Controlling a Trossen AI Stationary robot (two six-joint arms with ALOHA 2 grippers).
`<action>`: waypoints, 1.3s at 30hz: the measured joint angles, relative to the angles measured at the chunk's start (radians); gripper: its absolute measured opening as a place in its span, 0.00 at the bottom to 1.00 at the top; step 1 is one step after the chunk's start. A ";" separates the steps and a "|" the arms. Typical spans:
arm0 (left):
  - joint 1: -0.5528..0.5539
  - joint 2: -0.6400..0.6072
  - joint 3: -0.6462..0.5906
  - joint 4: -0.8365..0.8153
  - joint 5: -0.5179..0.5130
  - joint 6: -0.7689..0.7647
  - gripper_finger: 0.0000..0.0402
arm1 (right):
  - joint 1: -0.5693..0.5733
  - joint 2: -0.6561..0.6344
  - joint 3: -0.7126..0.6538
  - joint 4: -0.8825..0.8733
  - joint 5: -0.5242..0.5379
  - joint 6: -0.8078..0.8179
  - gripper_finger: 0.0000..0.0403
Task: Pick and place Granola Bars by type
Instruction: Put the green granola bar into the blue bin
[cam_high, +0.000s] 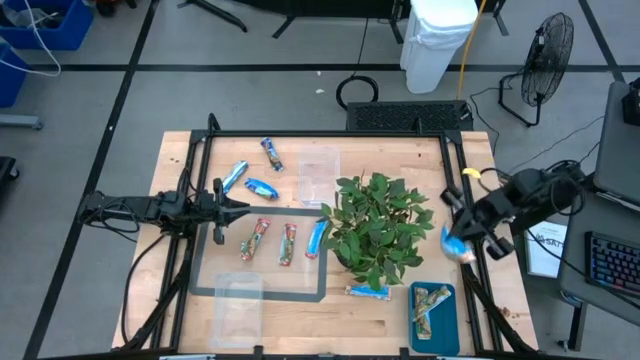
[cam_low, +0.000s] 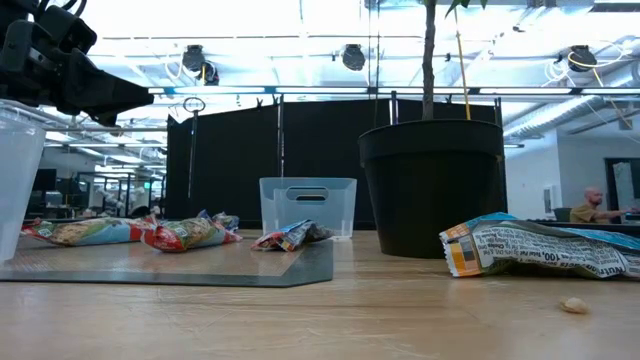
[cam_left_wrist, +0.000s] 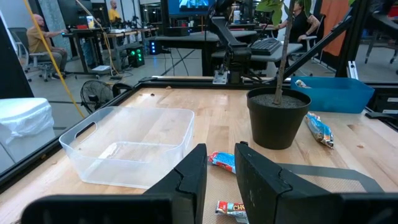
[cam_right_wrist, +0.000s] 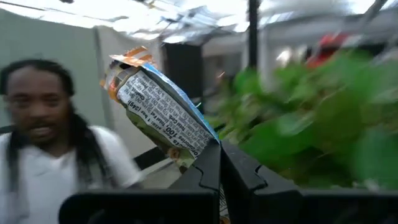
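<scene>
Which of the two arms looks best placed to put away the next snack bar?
The right, probably: the right gripper is already shut on a blue-wrapped bar, carried right of the plant. The left gripper hangs empty over the mat.

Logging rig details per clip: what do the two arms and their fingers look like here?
Both arms are dark, near-black, jointed segments. The left gripper ends in two flat, tapering black fingers with angular edges. The right gripper is the same kind, its black fingers tapering with angular edges. No markings visible on either.
</scene>
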 joint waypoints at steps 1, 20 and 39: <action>0.000 0.000 0.000 0.000 0.000 0.000 0.22 | 0.000 0.020 0.005 -0.006 -0.023 0.022 0.00; 0.000 0.000 0.000 0.000 0.000 0.000 0.22 | 0.236 0.285 0.389 -0.696 -0.004 0.125 0.00; 0.000 0.000 0.000 0.000 0.000 0.000 0.22 | 0.617 0.607 0.365 -0.648 0.237 0.536 0.00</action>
